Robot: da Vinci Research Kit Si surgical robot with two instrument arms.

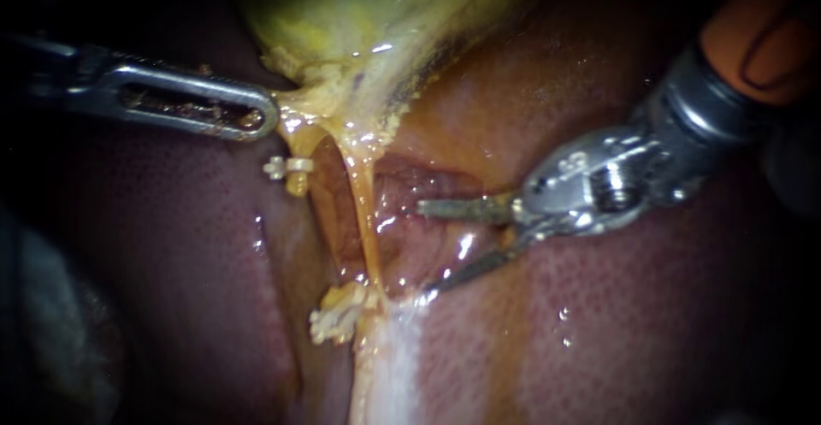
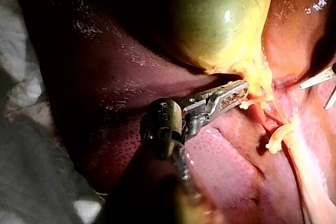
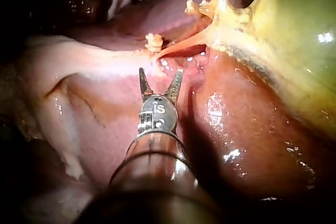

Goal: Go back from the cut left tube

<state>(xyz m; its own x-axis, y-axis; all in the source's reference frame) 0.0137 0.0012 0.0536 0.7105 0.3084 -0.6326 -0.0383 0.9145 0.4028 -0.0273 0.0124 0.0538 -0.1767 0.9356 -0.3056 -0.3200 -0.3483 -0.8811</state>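
Note:
My left instrument (image 1: 256,121) comes in from the left, its slotted jaws shut on the yellow tissue at the neck of the gallbladder (image 1: 359,14). The left tube is cut. Its upper stump carries a white clip (image 1: 289,167) and its lower stump (image 1: 335,314) is clipped too. The right tube (image 1: 366,220) runs whole between them. My right instrument (image 1: 423,250) has two thin blades, open, just right of that tube and touching nothing. The right wrist view shows those blades (image 3: 160,77) spread short of the clipped stump (image 3: 154,40).
Dark red liver (image 1: 171,254) lies on both sides of the groove, with a pale band (image 1: 393,374) running down from the lower stump. In the left wrist view, white gauze (image 2: 21,77) lies beside the liver, and the gallbladder (image 2: 220,19) bulges ahead of my left instrument (image 2: 236,94).

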